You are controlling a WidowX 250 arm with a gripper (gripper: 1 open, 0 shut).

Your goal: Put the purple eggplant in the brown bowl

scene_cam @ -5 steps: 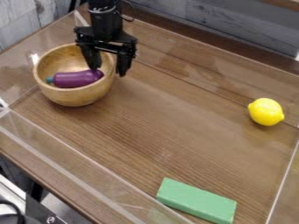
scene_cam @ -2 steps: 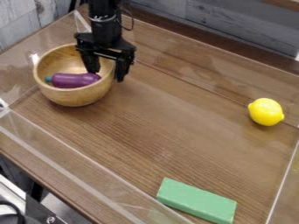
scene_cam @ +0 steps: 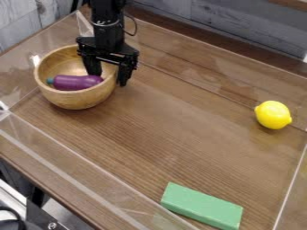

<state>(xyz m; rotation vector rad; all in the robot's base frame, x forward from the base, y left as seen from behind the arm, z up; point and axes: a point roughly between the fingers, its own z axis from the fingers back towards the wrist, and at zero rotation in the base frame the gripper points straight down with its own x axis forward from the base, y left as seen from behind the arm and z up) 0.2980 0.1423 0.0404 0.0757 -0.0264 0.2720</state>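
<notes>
Little has moved since a second ago: gripper (scene_cam: 108, 72) sits slightly lower in frame, still at the bowl's right rim; eggplant, lemon and block unchanged.

Arm comes down from the top edge, black, near vertical, gripper pointing down. Jaws spread wide, holding nothing. Left finger (scene_cam: 93, 66) hangs inside the bowl (scene_cam: 54, 97) over its right side; right finger (scene_cam: 126, 72) is outside, past the rim. Whether either touches the rim, cannot tell.

Eggplant (scene_cam: 75, 82) lies on its side in the bowl, its right end at the left finger's tip, no gap seen.

Bowl stands at the table's (scene_cam: 168, 135) far-left corner, near the clear side wall. Lemon (scene_cam: 274, 115) sits close to the right edge, well apart from the arm. Green block (scene_cam: 203, 207) lies near the front edge. Wide bare wood between bowl, lemon and block.
</notes>
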